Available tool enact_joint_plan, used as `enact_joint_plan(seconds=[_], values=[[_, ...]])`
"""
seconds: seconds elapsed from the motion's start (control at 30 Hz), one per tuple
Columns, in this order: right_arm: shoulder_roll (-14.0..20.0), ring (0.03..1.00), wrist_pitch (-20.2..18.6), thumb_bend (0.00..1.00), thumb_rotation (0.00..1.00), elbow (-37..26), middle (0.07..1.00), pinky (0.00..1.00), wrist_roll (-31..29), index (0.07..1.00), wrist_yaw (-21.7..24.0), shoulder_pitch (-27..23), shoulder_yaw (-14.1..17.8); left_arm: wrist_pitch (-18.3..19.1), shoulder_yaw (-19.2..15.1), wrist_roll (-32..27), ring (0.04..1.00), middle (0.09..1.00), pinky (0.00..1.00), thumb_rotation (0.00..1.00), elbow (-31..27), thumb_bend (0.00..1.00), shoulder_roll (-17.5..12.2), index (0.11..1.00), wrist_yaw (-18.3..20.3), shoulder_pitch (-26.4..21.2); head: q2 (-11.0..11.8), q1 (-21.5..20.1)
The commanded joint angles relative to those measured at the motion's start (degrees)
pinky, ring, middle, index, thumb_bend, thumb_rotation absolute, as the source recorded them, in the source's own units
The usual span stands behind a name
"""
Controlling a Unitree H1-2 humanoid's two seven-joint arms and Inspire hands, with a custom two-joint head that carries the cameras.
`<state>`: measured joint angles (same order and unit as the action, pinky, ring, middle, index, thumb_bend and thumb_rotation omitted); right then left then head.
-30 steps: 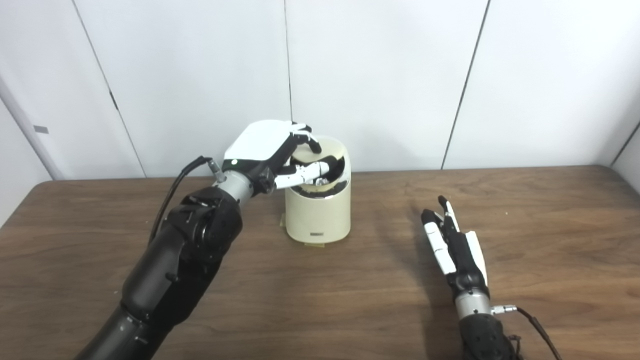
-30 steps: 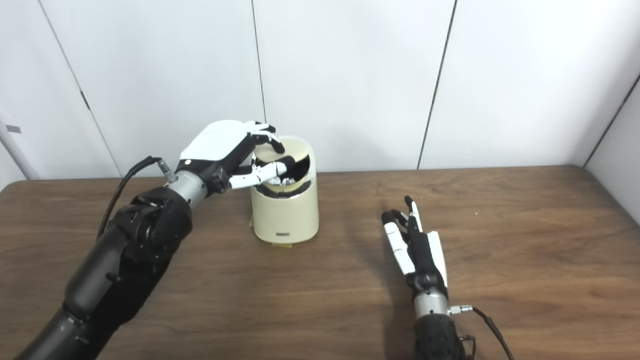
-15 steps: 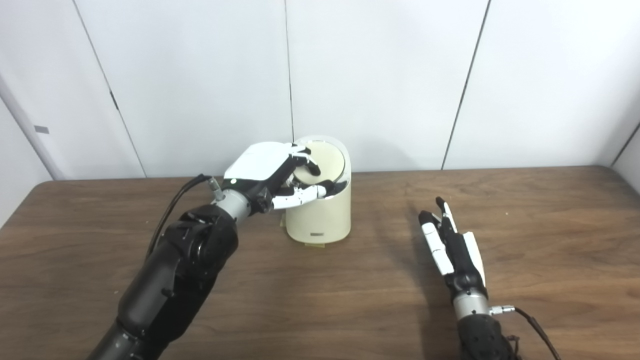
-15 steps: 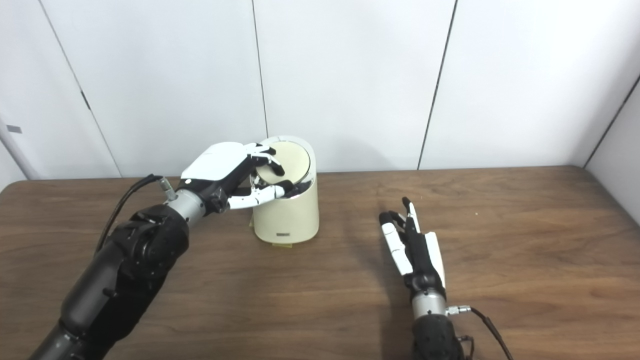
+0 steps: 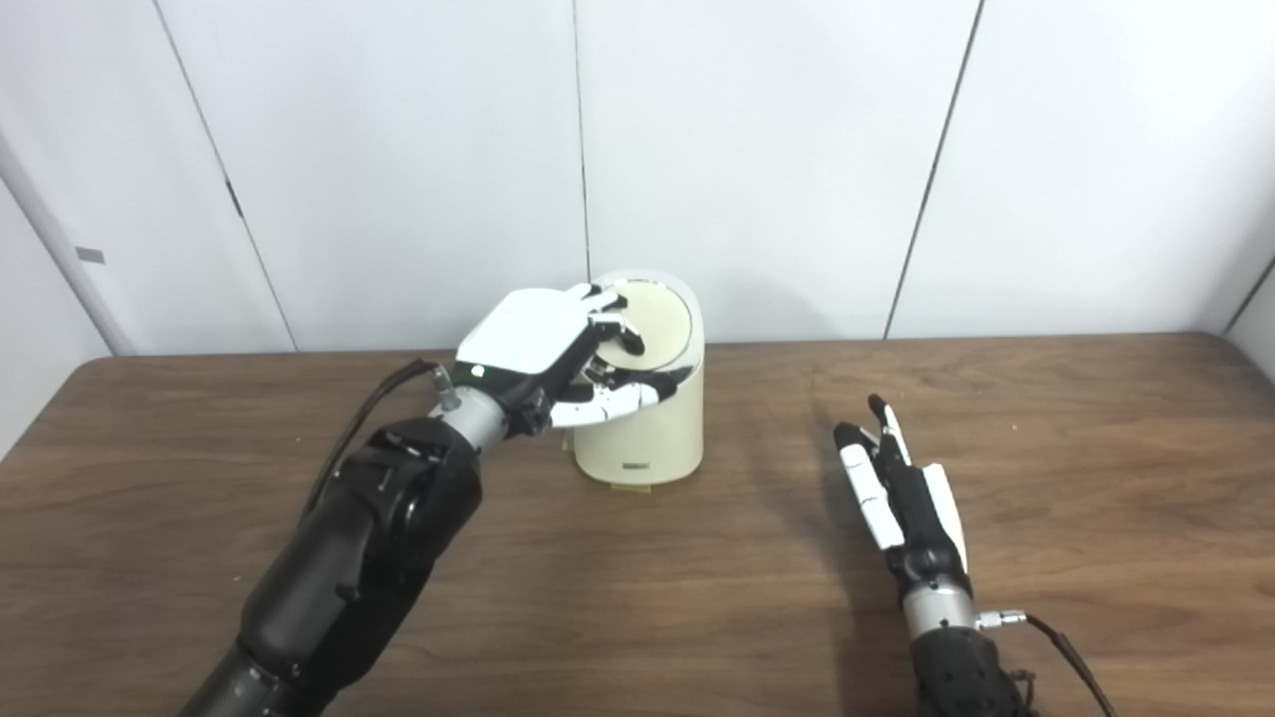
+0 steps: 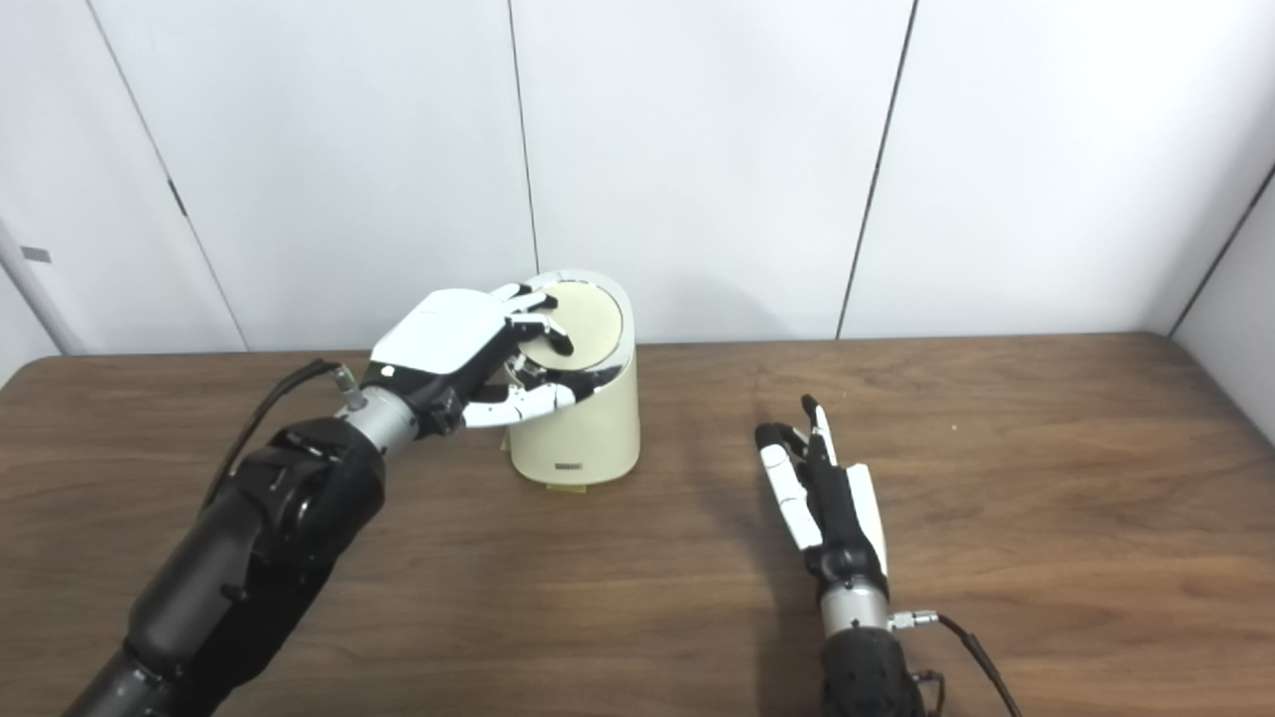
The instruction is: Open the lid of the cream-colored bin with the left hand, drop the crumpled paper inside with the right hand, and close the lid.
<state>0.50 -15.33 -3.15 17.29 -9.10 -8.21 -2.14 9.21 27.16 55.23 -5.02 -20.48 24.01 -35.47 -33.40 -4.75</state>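
The cream-colored bin (image 5: pixel 647 433) stands at the back middle of the table. Its round lid (image 5: pixel 655 317) lies almost flat in the slanted top, with a thin dark gap along the front rim. My left hand (image 5: pixel 543 344) is at the lid's left edge, its fingers curled on top of the lid and its thumb along the front rim below. My right hand (image 5: pixel 901 488) is held on edge just above the table to the right of the bin, open and empty. No crumpled paper is in view.
The brown wooden table (image 5: pixel 637 597) runs from the white panelled wall (image 5: pixel 757 149) to the picture's bottom edge. A cable (image 5: pixel 1056 647) trails from my right wrist.
My left hand has come down with the lid, from half raised over a dark opening to nearly flat on the bin. The right hand has stayed put. The camera has shifted slightly.
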Motion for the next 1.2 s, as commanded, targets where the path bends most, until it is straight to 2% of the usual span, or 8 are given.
enact_joint_plan(seconds=[0.0,0.13,0.37,0.57,0.73,0.9,1.03,1.17], values=[[0.1,0.913,-0.7,0.53,1.00,-0.8,0.864,0.99,0.9,1.000,-0.1,-0.6,-0.1,-2.1,1.9,3.6,0.999,0.963,0.95,0.98,1.8,0.57,-1.9,0.765,1.0,-1.0,-0.1,-0.1],[-0.1,0.921,-0.8,0.53,1.00,-1.2,0.866,1.00,0.6,1.000,0.0,-0.6,-0.1,-3.0,1.9,5.5,1.000,0.965,0.98,0.93,1.3,0.58,-1.9,0.755,0.6,-0.2,-0.2,0.0],[-0.3,0.919,-0.8,0.53,1.00,-0.9,0.870,1.00,0.5,1.000,-0.1,-0.8,-0.2,-3.3,-0.6,4.0,1.000,0.956,0.97,0.96,-0.7,0.58,-1.6,0.775,0.9,1.1,-0.2,-0.2],[-0.4,0.927,-0.2,0.54,1.00,-0.8,0.878,1.00,0.2,1.000,0.1,-0.7,-0.3,-1.1,-8.7,-4.8,0.920,0.893,0.86,0.85,-4.9,0.53,1.7,0.783,-2.8,5.2,-0.2,-0.4],[-0.3,0.921,0.0,0.54,1.00,-0.6,0.874,0.98,0.2,1.000,0.1,-0.7,-0.1,3.1,-19.0,-16.8,0.827,0.829,0.73,0.79,-10.3,0.49,6.4,0.778,-5.2,9.5,-0.1,-0.1],[-0.1,0.918,0.5,0.54,1.00,0.1,0.871,0.99,0.0,1.000,0.1,-0.9,0.1,8.1,-25.6,-27.1,0.861,0.865,0.79,0.78,-13.2,0.44,8.0,0.848,-4.2,12.1,0.1,0.2],[0.1,0.920,0.3,0.54,1.00,0.2,0.874,0.99,-0.2,1.000,0.2,-0.9,0.3,9.1,-30.4,-33.3,0.897,0.881,0.86,0.83,-14.4,0.40,9.0,0.894,-7.3,16.4,0.1,0.6],[0.7,0.899,0.7,0.52,1.00,0.1,0.869,0.94,-0.1,1.000,0.6,-0.8,0.2,9.2,-37.4,-44.3,0.907,0.896,0.89,0.76,-14.9,0.41,13.0,0.918,-10.9,22.1,0.1,1.1]])
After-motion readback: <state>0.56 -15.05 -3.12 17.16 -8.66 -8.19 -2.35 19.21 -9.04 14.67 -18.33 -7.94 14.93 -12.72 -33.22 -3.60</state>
